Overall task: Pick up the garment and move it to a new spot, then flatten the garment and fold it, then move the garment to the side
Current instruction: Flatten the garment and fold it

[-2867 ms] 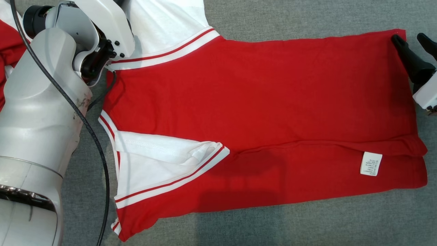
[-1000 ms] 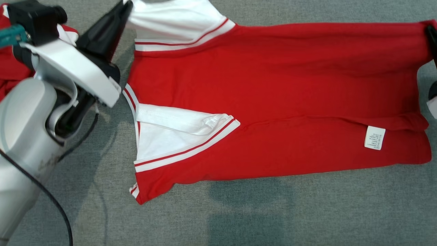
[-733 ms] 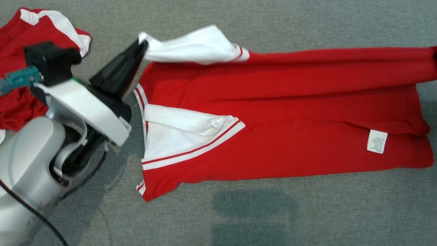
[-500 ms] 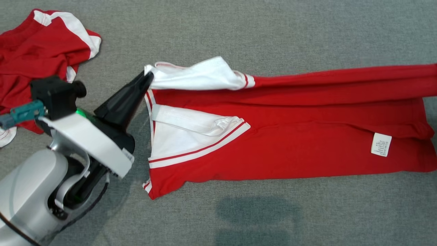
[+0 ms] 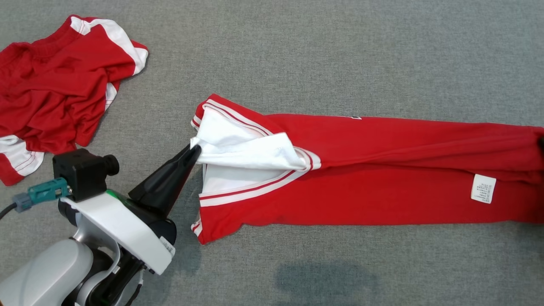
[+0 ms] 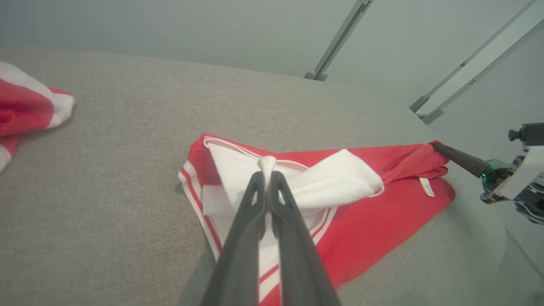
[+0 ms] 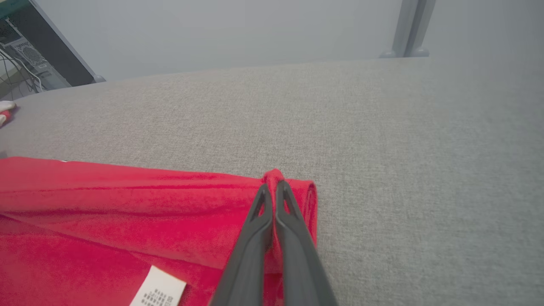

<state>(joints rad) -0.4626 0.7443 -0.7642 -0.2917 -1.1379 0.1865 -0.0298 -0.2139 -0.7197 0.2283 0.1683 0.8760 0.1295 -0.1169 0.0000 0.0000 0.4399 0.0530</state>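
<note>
garment, middle of surface: far long side now pulled over toward the near edge, fold under way. left gripper clamped on white sleeve, right gripper clamped on hem corner.

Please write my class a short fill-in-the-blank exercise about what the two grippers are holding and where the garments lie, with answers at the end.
The left gripper is shut on the garment's ___ sleeve. The right gripper is shut on a part of it coloured ___. A crumpled second garment lies at the head view's upper ___.
Missing words: white; red; left.
</note>
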